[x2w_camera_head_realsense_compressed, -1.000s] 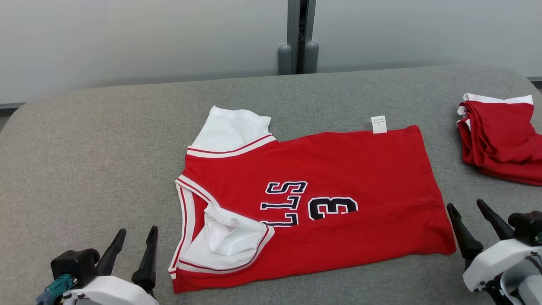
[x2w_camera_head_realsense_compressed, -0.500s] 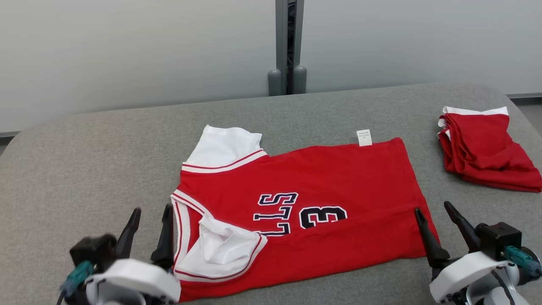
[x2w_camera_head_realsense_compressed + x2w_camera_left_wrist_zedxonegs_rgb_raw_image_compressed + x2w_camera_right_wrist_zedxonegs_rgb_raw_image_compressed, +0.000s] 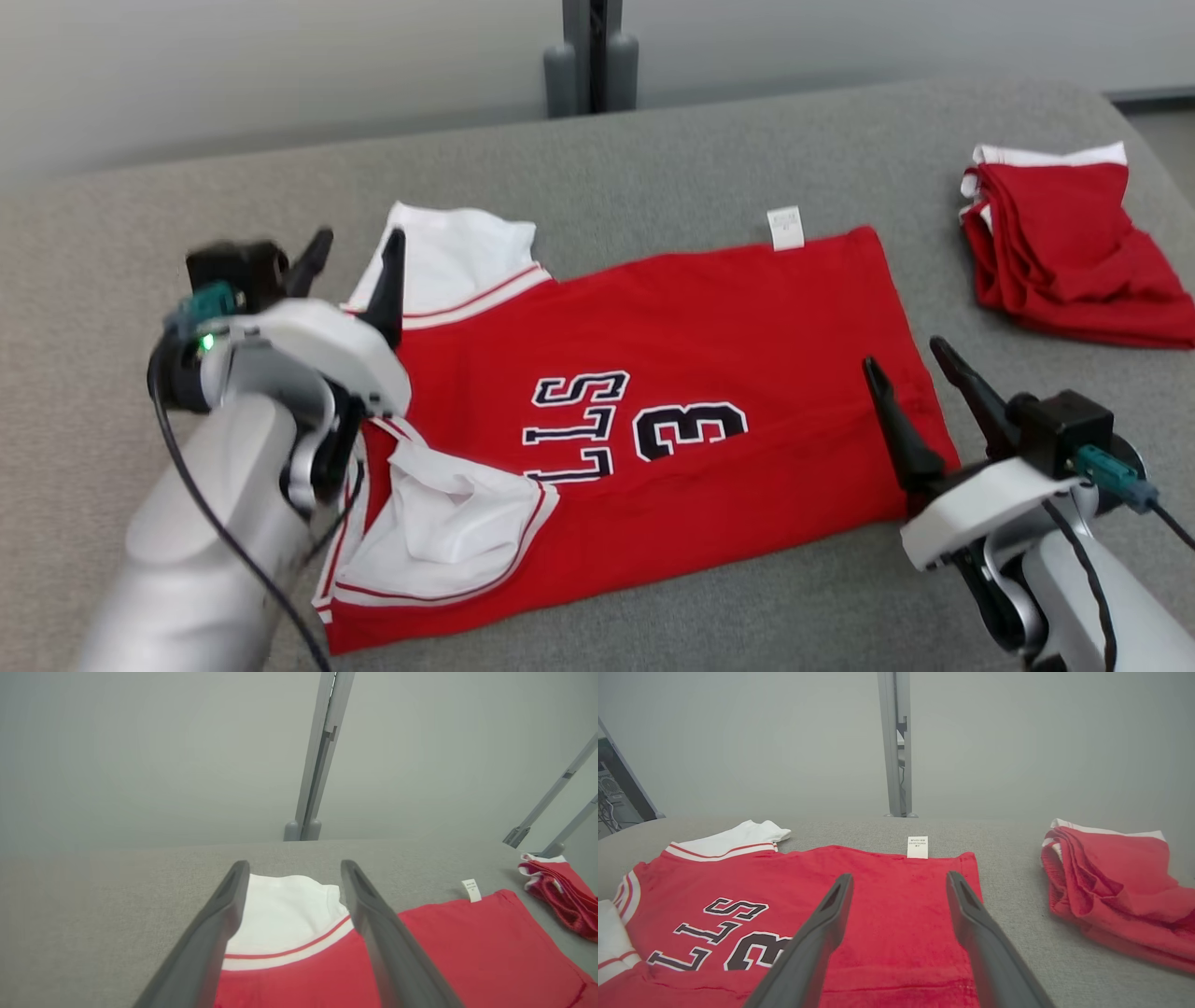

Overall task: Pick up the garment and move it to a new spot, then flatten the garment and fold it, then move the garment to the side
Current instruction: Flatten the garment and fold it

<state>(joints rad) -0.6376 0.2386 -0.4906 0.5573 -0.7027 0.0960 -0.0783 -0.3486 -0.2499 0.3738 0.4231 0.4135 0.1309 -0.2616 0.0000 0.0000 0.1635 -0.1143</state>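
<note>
Grey bench (image 3: 653,149) carries a red jersey (image 3: 709,308); left pincer (image 3: 359,236) and right pincer (image 3: 904,355) hover above it, both spread wide.

Left tool (image 3: 359,238) has gone fwd from the counter's (image 3: 653,140) near edge to over the jersey's (image 3: 672,308) far white sleeve (image 3: 448,252). Right tool (image 3: 904,355) has crept fwd & inward, now above the near end of the hem (image 3: 901,299). Head cam has tilted down.

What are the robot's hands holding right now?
Nothing. Both hands are open: the left hand is above the white sleeve of the shirt, the right hand near its bottom edge.
</note>
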